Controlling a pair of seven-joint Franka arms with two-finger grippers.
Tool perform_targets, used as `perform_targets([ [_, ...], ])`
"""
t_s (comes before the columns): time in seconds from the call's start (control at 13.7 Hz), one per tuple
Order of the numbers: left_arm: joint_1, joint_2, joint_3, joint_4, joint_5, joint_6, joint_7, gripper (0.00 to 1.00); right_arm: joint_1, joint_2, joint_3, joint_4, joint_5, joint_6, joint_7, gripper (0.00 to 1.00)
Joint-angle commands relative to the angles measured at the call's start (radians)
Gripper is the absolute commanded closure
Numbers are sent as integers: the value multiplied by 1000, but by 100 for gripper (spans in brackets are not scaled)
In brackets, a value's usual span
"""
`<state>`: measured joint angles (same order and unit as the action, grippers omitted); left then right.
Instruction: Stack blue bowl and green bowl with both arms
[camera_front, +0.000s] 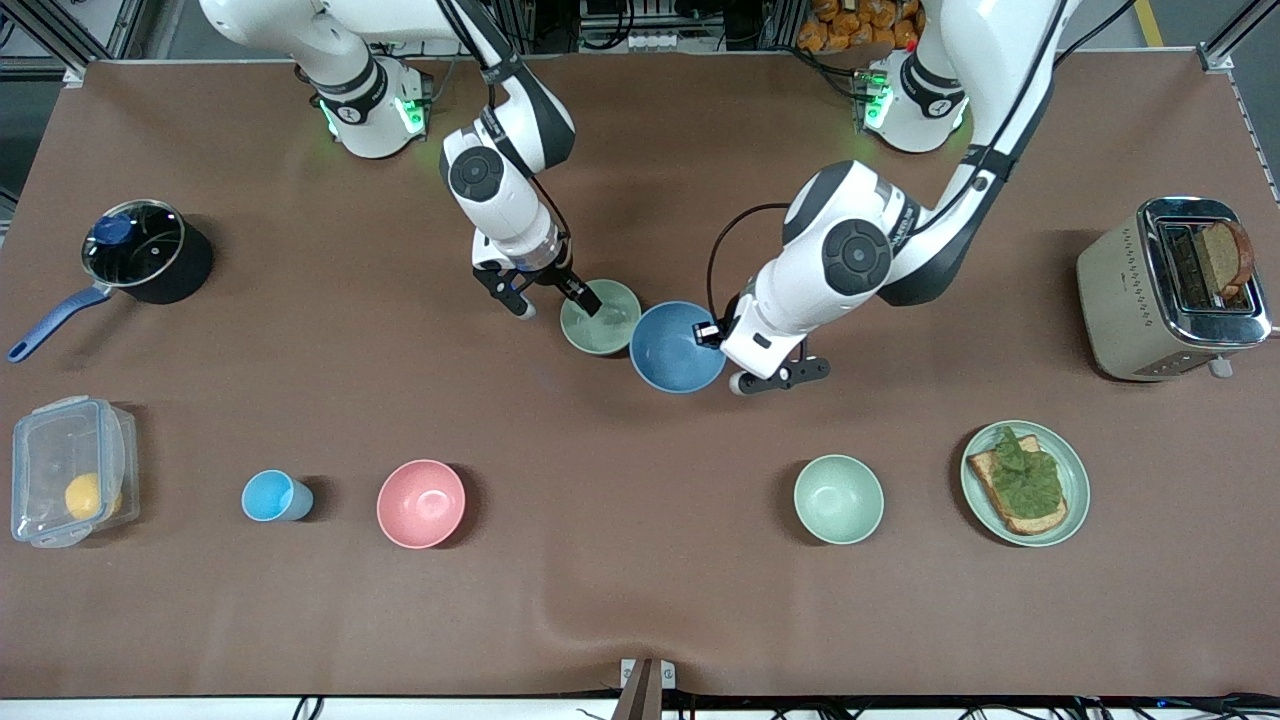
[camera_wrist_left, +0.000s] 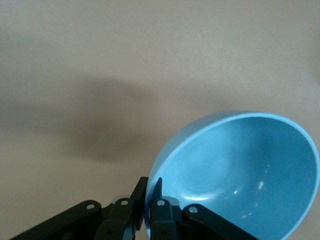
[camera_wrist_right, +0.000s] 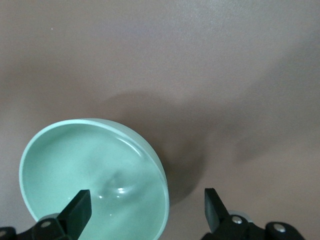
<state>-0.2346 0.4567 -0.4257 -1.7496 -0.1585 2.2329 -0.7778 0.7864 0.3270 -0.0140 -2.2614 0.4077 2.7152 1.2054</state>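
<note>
The blue bowl is pinched at its rim by my left gripper, one finger inside and one outside. In the left wrist view the bowl hangs tilted from the shut gripper, above the brown table. Its edge overlaps the rim of the green bowl, which stands on the table toward the right arm's end. My right gripper is open and straddles the green bowl's rim. In the right wrist view one finger of the gripper is inside the bowl and one is outside.
Nearer the front camera stand a light-blue cup, a pink bowl, a pale mint bowl and a plate with toast. A clear box and a pot are at the right arm's end, a toaster at the left arm's.
</note>
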Motion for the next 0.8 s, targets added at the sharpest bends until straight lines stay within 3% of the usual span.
perform_targets([
  [0.0,-22,-42,1,-86,-19,97,-34,100,-53,-16,-3,100,17,-203,11,0],
  [0.37,-83,-18,1,-102,-12,140,-58,100,-222,-88,-6,230,0,-644,-71,0],
  [0.73,-158,14,8,-96,3,160,-152,100,-328,-123,-7,221,0,-750,-193,0],
])
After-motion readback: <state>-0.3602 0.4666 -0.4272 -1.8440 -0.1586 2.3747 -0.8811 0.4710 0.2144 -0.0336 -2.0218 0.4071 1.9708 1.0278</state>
